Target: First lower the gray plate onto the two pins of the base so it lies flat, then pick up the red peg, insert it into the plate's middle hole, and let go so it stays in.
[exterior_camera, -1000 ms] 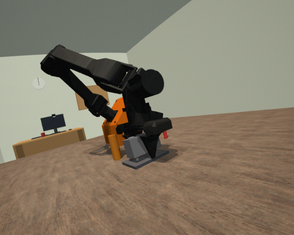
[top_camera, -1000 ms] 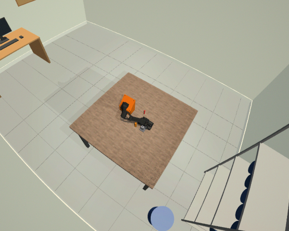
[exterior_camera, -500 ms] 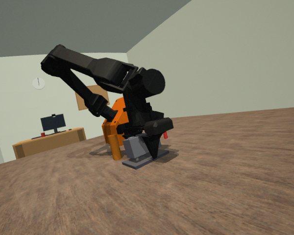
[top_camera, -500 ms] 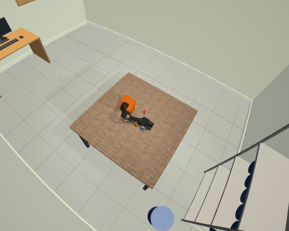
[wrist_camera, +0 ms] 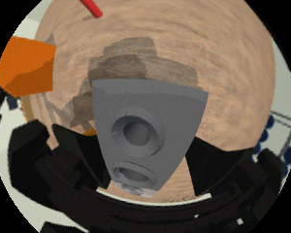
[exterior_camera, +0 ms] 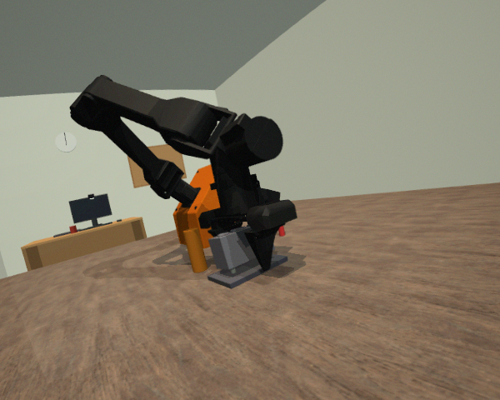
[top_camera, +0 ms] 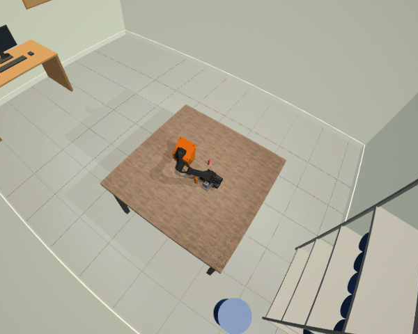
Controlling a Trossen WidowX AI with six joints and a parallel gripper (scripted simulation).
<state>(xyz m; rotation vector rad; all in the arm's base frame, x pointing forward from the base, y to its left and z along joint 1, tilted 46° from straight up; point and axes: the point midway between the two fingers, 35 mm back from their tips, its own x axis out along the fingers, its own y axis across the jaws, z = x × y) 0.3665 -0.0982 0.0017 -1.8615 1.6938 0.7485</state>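
Note:
The gray plate is a thick block with round holes in its upper face. My gripper is open around it, with one finger on each side. In the exterior view the plate is above the flat gray base, with a gap between them. A light pin shows in that gap; the other pin is hidden. The plate looks turned and tilted between the fingers. The red peg is apart from the gripper, on the table, and appears upright.
An orange cylinder stands upright close beside the base. The orange block is at the arm's mount. The wooden table is under everything.

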